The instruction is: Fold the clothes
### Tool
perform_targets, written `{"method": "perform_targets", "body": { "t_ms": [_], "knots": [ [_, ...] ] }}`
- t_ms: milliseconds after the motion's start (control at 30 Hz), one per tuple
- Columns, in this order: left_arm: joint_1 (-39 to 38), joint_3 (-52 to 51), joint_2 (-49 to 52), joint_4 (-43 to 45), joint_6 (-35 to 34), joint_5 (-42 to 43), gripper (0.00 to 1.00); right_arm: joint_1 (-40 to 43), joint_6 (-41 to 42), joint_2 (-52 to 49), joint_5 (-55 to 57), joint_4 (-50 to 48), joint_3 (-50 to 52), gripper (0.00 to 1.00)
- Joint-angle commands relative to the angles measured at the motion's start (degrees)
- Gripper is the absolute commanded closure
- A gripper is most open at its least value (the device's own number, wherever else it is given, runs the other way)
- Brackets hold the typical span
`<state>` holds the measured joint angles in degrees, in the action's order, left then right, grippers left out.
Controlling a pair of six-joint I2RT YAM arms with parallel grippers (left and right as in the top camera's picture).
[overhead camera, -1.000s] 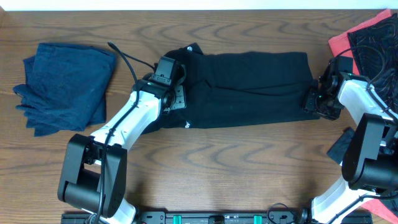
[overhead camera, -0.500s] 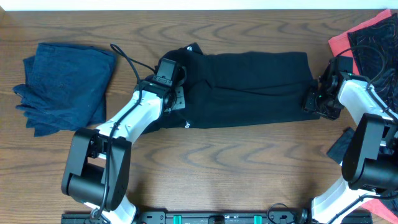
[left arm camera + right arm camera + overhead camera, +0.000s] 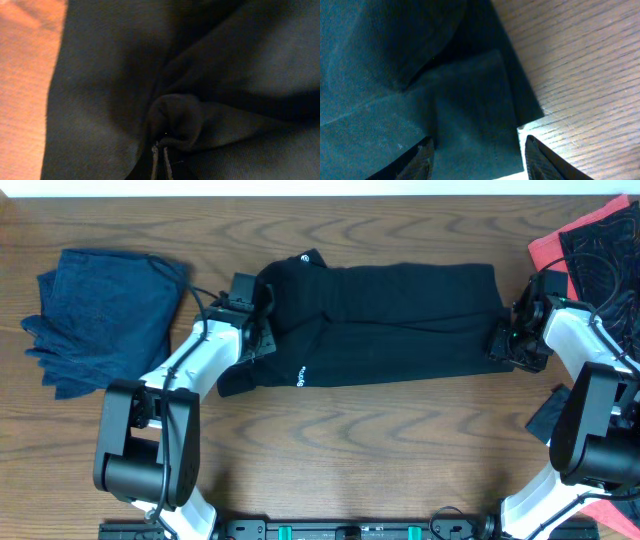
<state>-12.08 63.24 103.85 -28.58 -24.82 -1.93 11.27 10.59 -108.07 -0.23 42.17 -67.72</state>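
Observation:
A black garment (image 3: 400, 320) lies stretched across the middle of the wooden table (image 3: 380, 440). At its left end my left gripper (image 3: 262, 338) is shut on a bunched fold of the cloth. The left wrist view shows that pinched fold of black garment (image 3: 175, 120) rising just past my shut gripper (image 3: 161, 150). My right gripper (image 3: 503, 340) stands open over the garment's right edge. In the right wrist view its fingers (image 3: 425, 155) straddle a corner of the black garment (image 3: 465, 125), with bare wood to the right; whether they touch it I cannot tell.
A folded dark blue cloth (image 3: 105, 315) lies at the far left. A pile of red and black clothes (image 3: 595, 240) sits at the back right corner. A small dark item (image 3: 548, 418) lies beside the right arm's base.
My left gripper has shut on the garment's left end and moved left, dragging the cloth with it. The right arm has not moved.

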Motion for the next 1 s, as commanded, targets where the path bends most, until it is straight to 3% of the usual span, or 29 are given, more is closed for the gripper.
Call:
{"method": "perform_targets", "body": {
  "t_ms": [0,200,400,700,833,967],
  "knots": [
    [1.1,-0.4,0.7,-0.6,-2.9,-1.8,0.94,-0.4,-0.4,-0.6,0.0,-0.1,0.3,0.44],
    [1.2,-0.4,0.7,-2.4,-2.7,-2.1,0.94,-0.4,-0.4,-0.6,0.0,0.5,0.3,0.43],
    [1.8,-0.4,0.7,-11.8,-3.0,-7.9,0.94,-0.4,0.2,-0.6,1.8,5.7,0.3,0.45],
    [2.1,-0.4,0.7,-19.9,-0.5,-8.2,0.94,-0.4,4.2,-0.6,4.7,14.6,0.3,0.45],
    [2.1,-0.4,0.7,-18.9,0.6,-8.2,0.93,-0.4,4.1,-0.5,3.8,13.0,0.3,0.45],
    [2.1,-0.4,0.7,-17.3,0.5,-8.2,0.94,-0.4,0.9,1.9,-4.8,6.7,0.3,0.46]
  ]
}}
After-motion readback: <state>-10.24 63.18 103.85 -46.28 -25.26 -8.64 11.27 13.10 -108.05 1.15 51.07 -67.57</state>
